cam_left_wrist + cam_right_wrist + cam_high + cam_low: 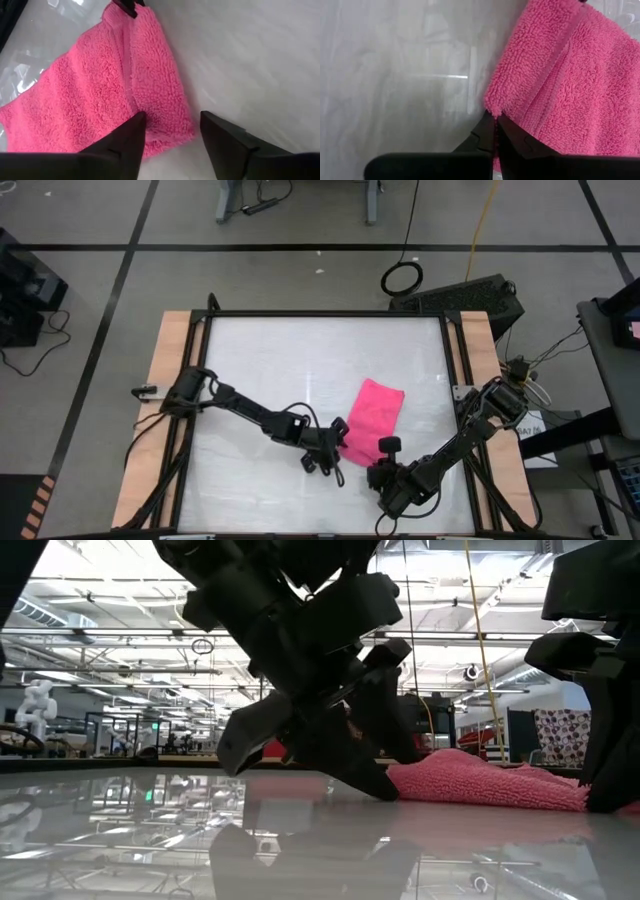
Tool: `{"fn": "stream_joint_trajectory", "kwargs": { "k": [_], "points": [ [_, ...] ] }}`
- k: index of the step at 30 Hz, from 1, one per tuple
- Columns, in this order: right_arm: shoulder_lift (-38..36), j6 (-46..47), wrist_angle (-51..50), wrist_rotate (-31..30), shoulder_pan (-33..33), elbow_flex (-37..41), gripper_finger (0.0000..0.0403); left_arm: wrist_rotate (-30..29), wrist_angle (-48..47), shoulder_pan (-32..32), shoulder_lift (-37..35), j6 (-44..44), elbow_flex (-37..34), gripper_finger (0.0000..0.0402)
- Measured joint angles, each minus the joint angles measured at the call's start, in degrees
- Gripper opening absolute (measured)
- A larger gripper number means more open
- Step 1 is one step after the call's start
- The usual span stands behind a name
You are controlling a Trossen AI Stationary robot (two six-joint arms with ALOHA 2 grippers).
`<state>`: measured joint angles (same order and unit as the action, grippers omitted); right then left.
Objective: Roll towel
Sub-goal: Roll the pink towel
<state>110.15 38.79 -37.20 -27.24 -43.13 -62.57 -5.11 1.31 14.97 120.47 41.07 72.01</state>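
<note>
Near the desk's [250, 350] middle, the towel's [372, 418] corners are met: left tool [172, 131] open astride one, right tool [495, 132] pinched shut on another.

Bright overhead light, glossy table [270, 360] glare, arms backlit, perhaps slightly blurred

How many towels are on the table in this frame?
1. The pink towel lies flat right of the table's centre, about midway from front to back, with both end effectors at its near end. Nothing suggests another is hidden.
</note>
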Motion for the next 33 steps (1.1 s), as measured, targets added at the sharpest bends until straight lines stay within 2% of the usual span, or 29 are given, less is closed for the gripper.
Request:
{"fn": "stream_joint_trajectory", "kwargs": {
  "k": [3,8,9,14,20,28,33],
  "points": [
    [0.00,0.01,0.02,-0.02,0.00,0.00,0.0000,0.20,0.06,-0.62,0.14,-0.16,0.11,0.0144],
    [-0.16,0.90,0.01,-0.04,-0.02,0.00,0.0000,-0.04,-0.78,-1.58,0.32,0.23,0.26,0.0026],
    [-0.28,1.08,0.11,0.00,0.00,0.00,0.0000,-0.04,-0.91,-1.69,0.34,0.26,0.26,0.0015],
    [-1.72,2.56,-1.04,-0.79,0.00,0.13,0.0000,1.01,-5.00,-1.88,0.32,-1.14,1.19,0.0006],
    [-2.85,-1.01,-3.00,-2.46,1.45,0.22,0.0000,2.48,-14.35,-1.92,0.17,-10.38,3.62,0.0003],
    [-2.98,-13.35,-2.71,-2.39,7.75,0.14,0.0000,2.15,-24.72,-1.98,-1.27,-25.47,5.00,0.0002],
    [-3.08,-22.63,0.98,-3.07,12.30,-0.02,0.0000,1.54,-32.81,-2.23,-3.76,-33.24,4.76,0.0001]
  ]
}}
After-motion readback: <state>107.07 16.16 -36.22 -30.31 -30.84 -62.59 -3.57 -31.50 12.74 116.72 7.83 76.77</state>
